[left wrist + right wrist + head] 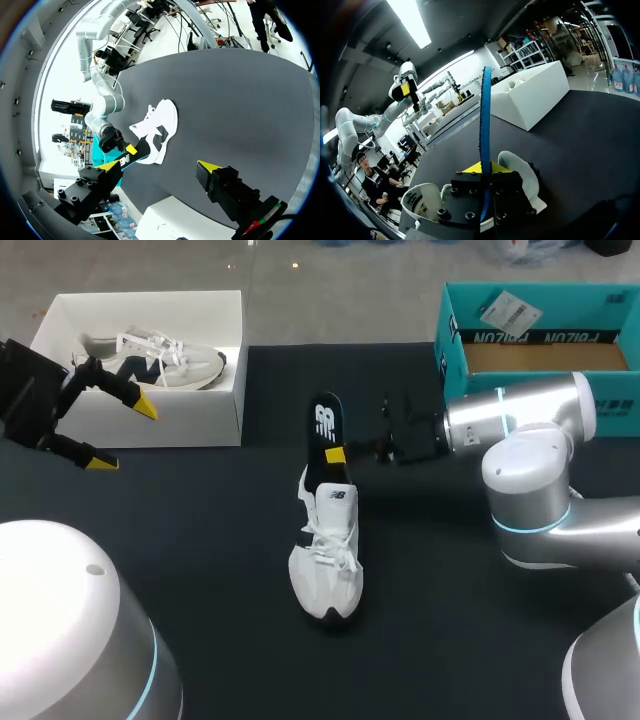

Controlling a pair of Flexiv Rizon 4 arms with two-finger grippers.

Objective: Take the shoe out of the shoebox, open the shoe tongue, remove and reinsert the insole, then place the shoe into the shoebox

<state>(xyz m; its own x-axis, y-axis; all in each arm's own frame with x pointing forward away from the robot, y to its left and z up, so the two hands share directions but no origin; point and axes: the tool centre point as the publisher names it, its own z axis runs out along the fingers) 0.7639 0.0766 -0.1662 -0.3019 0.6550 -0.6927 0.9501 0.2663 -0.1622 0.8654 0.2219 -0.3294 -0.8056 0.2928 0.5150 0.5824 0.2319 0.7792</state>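
Shoe: The white shoe [326, 565] rests on its sole in the middle of the surface [200, 540], out of the shoebox. Its toe points toward the robot and its opening faces the far side. Nothing holds it.

Insole: The dark insole [325, 425] extends from the shoe's opening out past the heel. Its near end is at or just inside the opening; which of the two cannot be told.

Right claw: The right claw [338, 454] is closed on the insole and pinches its two flat faces. The right wrist view shows the insole edge-on between the fingers. A grip on the faces probably keeps this thin, bendable part from twisting and holds it in line with the shoe.

Left claw: The left claw [120, 433] is open and empty. It hangs just in front of the shoebox, well apart from the shoe. This position probably leaves the right arm working room.

Shoebox: The white shoebox [150, 415] stands open at the far left. A second shoe [160, 365] lies inside it.

Teal box: The teal box [445, 330] stands at the far right, behind the right arm. It appears to have no part in the task.

Step in hand: Insole handling. Whether this is removal or reinsertion cannot be determined.

Risk: The shoe is not braced, so a push along the insole could slide it across the surface.
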